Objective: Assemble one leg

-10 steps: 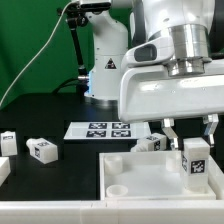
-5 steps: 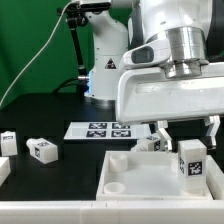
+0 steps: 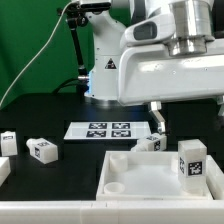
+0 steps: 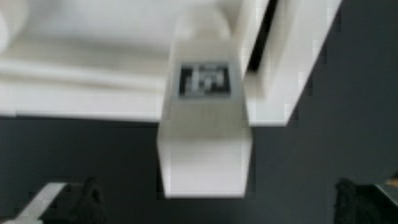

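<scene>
fingers [image 3: 157,119] wide apart above upright leg [image 3: 192,160]

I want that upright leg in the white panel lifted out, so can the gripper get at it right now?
Probably yes. The gripper hangs above the leg, its fingers spread wider than the leg, and nothing shows between them. The leg stands upright in the panel, top free.

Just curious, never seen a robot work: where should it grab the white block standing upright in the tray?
Its upper half, from straight above, pinching two opposite flat sides. The leg stands upright in the white panel, whose rim shields its base; the open gripper hangs above.
</scene>
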Controlling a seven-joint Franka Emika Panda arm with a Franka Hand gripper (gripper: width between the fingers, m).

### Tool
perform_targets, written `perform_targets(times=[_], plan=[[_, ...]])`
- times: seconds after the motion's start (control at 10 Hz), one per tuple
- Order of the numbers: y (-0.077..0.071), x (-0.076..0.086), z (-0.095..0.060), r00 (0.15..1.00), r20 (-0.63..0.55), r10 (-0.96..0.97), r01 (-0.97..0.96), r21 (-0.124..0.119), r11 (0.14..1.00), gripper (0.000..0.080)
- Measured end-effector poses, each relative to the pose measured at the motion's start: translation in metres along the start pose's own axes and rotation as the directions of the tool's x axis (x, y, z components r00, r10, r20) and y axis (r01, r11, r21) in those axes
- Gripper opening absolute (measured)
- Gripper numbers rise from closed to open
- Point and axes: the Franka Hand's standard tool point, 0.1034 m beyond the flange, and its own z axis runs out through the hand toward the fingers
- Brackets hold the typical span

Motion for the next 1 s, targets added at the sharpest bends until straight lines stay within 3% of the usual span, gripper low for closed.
perform_targets(times=[0.2,0.5,0.7,1.0], plan=[[-0.001,-0.003,-0.001,0.992,0.125,0.001,-0.002,0.008,1.000,0.0648],[0.011,-0.003,0.000,0.947,0.321,0.025,-0.027,0.001,1.000,0.0648],[0.006,0.005,0.006,0.942,0.334,0.026,-0.029,0.003,1.000,0.0648],[0.008,0.002,0.021,0.938,0.345,0.028,-0.030,0.002,1.000,0.0648]])
